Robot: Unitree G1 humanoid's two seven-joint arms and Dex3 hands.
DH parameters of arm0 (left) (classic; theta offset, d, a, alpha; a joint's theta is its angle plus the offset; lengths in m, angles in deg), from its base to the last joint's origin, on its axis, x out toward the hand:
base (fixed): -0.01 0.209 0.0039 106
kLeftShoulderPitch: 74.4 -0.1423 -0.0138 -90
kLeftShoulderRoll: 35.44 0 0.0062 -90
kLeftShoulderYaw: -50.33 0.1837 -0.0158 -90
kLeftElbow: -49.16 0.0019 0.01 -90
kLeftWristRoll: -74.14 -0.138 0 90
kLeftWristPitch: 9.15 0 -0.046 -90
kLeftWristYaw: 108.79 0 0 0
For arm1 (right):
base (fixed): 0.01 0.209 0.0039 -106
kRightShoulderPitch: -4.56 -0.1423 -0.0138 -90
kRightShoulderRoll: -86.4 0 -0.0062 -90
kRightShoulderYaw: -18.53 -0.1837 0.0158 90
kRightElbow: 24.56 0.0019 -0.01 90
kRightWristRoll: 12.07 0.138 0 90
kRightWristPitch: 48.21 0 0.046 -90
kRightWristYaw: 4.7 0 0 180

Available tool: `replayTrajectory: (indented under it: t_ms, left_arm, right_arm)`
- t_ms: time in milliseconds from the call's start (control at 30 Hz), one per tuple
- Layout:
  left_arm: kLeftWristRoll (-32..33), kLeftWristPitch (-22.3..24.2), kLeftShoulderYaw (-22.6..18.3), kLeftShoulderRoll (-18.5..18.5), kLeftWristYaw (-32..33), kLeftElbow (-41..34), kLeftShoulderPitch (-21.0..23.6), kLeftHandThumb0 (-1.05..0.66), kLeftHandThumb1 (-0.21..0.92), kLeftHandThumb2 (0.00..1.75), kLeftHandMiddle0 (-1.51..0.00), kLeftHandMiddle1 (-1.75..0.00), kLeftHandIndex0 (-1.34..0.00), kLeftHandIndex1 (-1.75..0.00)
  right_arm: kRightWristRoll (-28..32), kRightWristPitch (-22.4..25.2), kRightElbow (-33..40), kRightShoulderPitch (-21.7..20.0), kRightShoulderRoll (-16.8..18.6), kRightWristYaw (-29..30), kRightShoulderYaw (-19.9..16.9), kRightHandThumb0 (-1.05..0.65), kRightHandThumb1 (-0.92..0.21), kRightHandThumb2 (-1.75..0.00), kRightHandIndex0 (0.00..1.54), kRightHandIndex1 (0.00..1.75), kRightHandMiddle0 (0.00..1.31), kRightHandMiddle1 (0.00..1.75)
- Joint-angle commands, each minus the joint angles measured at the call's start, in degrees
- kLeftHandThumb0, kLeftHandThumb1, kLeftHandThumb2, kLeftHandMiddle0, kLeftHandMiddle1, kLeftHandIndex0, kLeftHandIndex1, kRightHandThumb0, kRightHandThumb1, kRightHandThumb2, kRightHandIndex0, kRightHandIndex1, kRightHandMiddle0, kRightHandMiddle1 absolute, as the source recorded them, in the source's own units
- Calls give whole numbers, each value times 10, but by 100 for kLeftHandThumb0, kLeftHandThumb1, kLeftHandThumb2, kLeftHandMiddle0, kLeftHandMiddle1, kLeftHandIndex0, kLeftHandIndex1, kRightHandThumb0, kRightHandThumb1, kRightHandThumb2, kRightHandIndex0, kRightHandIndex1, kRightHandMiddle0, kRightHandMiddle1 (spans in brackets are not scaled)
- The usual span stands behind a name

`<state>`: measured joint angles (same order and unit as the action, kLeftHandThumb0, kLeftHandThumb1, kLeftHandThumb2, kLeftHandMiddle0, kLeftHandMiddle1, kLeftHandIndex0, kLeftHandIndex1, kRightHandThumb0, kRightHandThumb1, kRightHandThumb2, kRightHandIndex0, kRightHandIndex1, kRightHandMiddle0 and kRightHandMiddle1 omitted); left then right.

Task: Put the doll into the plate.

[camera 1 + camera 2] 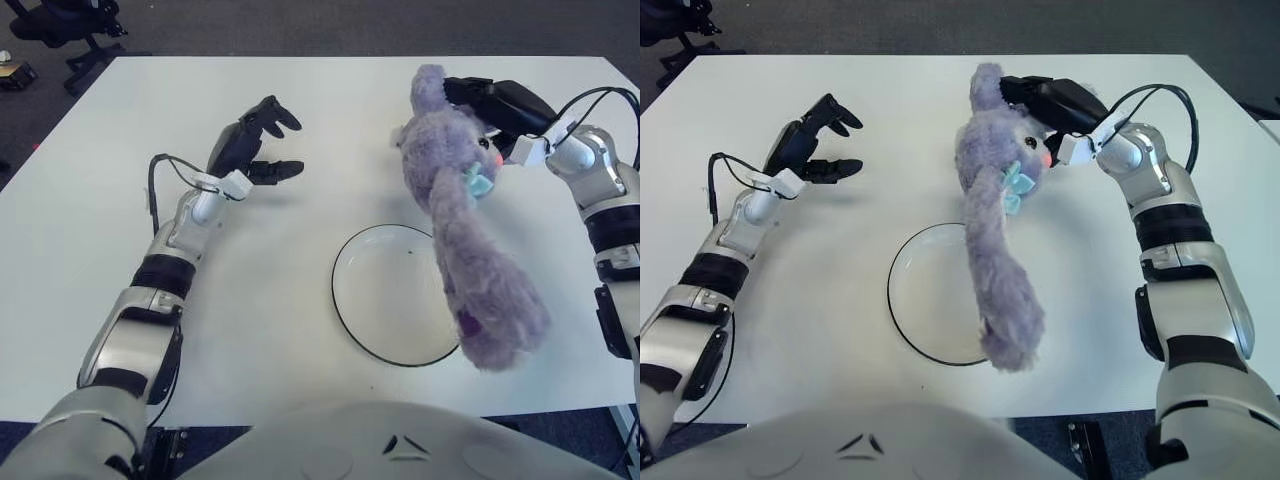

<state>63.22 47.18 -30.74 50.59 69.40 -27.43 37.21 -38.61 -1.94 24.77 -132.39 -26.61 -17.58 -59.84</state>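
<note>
On the right of the left eye view, reaching in with the right hand [500,105], black fingers wrapped around the head of the purple plush bunny doll [465,220], forearm angling back toward the table's right edge. Hanging down from that grip with a long limp body, teal bow at the neck, lower end dangling over the right rim of the white plate [385,295]; not possible to say whether touching it. Lying flat near the front middle of the white table [330,110], dark-rimmed and bare inside. Holding nothing on the left side: left hand [255,145], fingers spread and relaxed, showing well left of the plate, with a black cable looping along the forearm. Standing past the far left corner on the dark floor, a black office chair [70,25].

Across in the right eye view, gripping the doll [1000,240] at the head again with the right hand [1055,100], elbow bent and arm running down the right edge. Drooping across the plate's [915,300] right half, blocking part of its rim. Hovering to the left with loosened, splayed fingers, left hand [810,145], well apart from both plate and doll.
</note>
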Motion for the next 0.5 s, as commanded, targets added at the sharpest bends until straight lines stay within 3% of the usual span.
replayTrajectory:
  t_ms: [0,167,467]
  left_arm:
    - [31,26,-5,0,-36,-50,-9,-1,92,29,-44,-141,-38,-144]
    - [66,23,-3,5,-82,-74,-3,-1,92,28,-44,-140,-40,-144]
    - [60,20,12,29,-109,-115,-10,-1,92,25,-45,-136,-46,-141]
  right_arm:
    - [-10,8,-6,-21,3,16,0,0,-33,-129,60,169,40,175]
    - [-10,48,3,-18,9,16,-6,0,-33,-129,60,169,40,175]
    - [-5,122,0,-35,14,9,-10,0,-33,-130,61,169,40,175]
